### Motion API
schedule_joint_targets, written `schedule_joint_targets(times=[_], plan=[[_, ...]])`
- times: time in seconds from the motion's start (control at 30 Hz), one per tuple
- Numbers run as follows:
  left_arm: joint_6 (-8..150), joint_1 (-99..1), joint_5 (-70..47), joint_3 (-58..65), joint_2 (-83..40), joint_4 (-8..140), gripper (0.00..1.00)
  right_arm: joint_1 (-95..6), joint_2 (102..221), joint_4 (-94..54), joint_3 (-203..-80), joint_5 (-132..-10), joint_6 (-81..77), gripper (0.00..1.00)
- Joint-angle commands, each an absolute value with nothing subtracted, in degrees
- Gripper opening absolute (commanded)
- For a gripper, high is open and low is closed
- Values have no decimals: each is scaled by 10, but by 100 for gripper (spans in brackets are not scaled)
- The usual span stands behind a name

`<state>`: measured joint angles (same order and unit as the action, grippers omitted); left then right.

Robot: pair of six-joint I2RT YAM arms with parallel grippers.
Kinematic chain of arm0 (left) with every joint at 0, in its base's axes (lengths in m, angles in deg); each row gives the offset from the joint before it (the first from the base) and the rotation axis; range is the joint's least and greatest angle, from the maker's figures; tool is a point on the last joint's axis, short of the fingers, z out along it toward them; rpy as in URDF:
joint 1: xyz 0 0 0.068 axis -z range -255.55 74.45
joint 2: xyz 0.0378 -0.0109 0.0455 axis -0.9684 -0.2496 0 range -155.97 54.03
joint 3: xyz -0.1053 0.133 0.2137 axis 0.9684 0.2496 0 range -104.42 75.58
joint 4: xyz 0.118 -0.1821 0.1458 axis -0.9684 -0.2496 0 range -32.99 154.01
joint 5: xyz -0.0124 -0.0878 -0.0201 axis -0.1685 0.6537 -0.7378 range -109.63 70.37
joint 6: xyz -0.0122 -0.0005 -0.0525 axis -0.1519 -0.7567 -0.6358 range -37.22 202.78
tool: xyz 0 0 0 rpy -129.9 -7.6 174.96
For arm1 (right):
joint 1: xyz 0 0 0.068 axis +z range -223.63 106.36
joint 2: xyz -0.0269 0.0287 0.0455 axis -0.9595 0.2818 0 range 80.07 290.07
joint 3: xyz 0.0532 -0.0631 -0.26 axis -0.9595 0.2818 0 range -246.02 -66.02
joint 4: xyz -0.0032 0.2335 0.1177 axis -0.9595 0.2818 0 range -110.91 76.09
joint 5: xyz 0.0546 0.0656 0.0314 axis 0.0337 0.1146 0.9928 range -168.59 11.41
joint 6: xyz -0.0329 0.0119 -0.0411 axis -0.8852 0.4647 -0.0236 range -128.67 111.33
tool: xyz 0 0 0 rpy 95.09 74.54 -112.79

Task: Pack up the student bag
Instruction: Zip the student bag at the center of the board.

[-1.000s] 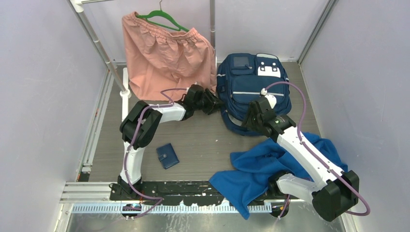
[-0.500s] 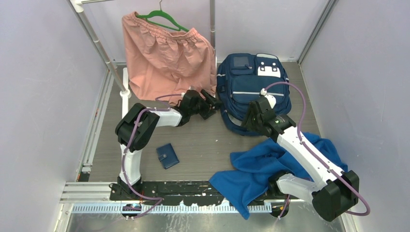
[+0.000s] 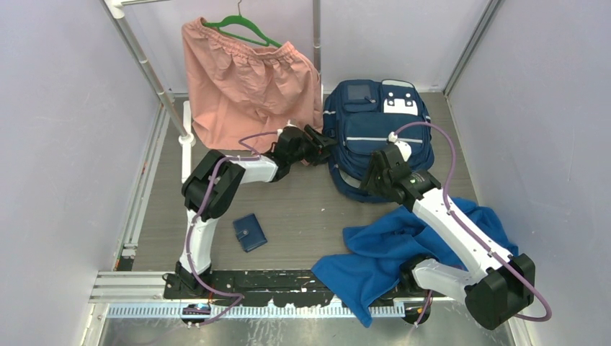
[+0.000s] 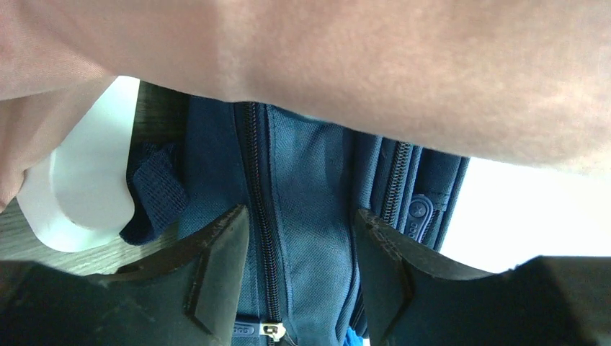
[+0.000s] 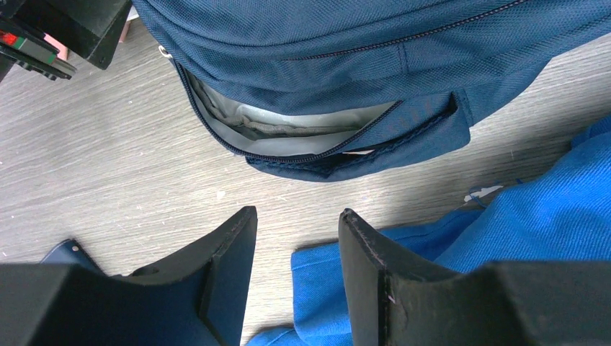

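Lilac walls [image 3: 65, 180], grey wooden table [image 3: 302, 209]

Top camera high, looks down, far; wrist cameras close, low; all three share student bag [image 3: 360, 140].

Grey wood-grain table [image 3: 302, 209] under student bag [image 3: 375, 137], royal-blue cloth [image 3: 375, 252], small navy wallet [image 3: 249, 232].

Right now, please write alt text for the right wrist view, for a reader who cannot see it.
The navy student bag lies on the wooden table with one zipper open, showing pale grey lining. In front of it the right tool hangs open and empty, over the table and the edge of a bright blue cloth.
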<state>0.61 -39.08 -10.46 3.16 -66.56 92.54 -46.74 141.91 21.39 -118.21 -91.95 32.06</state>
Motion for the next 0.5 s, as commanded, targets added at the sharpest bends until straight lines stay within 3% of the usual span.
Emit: schedule_joint_targets(times=[0.0,0.2,0.47], plan=[[12,-390,-97,8,-675,945,54,-466,1402,210,-1210,-923,327,52],[12,-390,-102,25,-670,953,41,-466,1400,214,-1212,-927,325,51],[7,-390,-83,31,-678,984,0,-466,1399,214,-1210,-927,327,52]])
